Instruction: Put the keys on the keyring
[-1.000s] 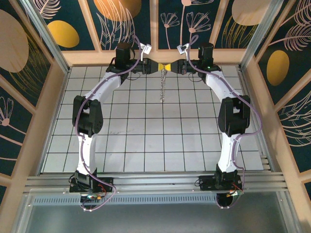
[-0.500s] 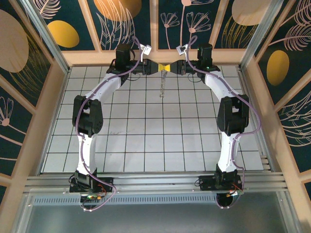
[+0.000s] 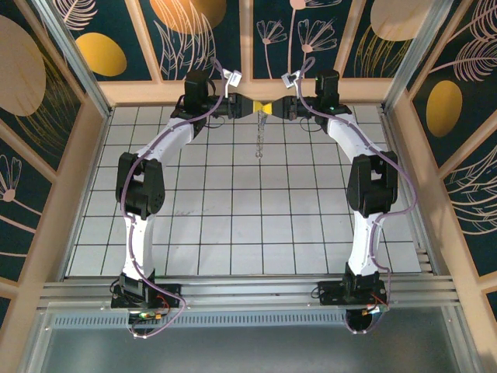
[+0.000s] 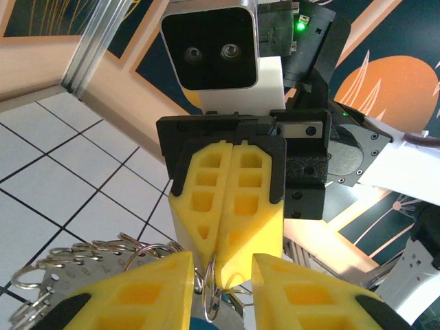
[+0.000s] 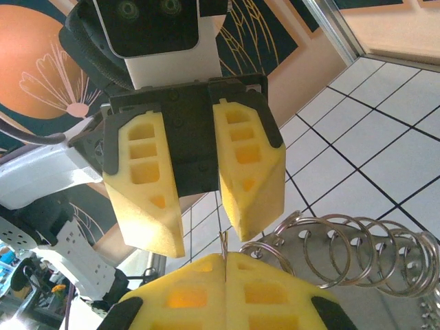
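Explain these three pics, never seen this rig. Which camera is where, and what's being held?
Two robot arms are bolted at the near edge of a white tiled table. The left arm and right arm each end in a gripper with yellow fingers. The overhead picture looks down from above and behind them. The other two come from a camera on each wrist, so each sees the opposite gripper head-on. The arms meet at the table's far edge. The right gripper is shut on the keyring, a wire hoop strung with small metal rings that dangles below. The left gripper faces it with jaws apart, right at the hoop. I can't clearly make out a key.
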